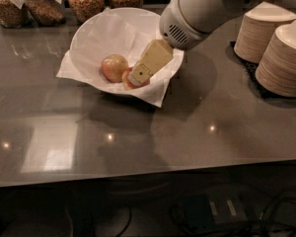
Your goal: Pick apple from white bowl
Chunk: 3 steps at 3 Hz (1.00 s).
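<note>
Tool [139,76] is positioned above white bowl [91,36], tip directly over red apple [127,83]; paler fruit [113,67] sits just beside. Grip state cannot be told.

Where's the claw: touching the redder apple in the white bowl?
Cannot tell. In the camera view the claw overlaps the redder apple inside the white bowl; no gap or contact shows.

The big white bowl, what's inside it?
A crumpled white paper lining, one round yellowish-pink apple, and a redder round fruit mostly covered by the robot's beige gripper, which is over the wide white bowl. Under the paper is hidden.
</note>
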Motion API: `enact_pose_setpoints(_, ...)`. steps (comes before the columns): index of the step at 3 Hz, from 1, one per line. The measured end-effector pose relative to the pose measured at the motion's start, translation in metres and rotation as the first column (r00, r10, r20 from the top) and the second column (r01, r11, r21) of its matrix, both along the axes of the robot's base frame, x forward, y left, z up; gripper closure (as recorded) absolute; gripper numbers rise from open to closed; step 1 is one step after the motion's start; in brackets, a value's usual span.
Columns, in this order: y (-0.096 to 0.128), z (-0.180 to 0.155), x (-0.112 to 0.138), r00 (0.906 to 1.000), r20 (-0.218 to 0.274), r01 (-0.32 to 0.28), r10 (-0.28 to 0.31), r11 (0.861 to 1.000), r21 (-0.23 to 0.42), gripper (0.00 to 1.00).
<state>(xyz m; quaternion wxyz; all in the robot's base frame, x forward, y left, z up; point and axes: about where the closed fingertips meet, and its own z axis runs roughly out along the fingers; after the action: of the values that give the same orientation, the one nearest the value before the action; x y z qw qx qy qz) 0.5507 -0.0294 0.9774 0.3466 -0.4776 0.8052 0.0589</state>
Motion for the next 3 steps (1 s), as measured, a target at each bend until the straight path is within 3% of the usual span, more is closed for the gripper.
enact_pose_setpoints(2, 0.007, -0.002, 0.005, 0.9995, 0.007, 0.031, -0.031, 1.000, -0.002, 0.00)
enact_pose_setpoints(3, 0.016, -0.006, 0.014, 0.9979, 0.014, 0.064, -0.064, 0.998, 0.005, 0.08)
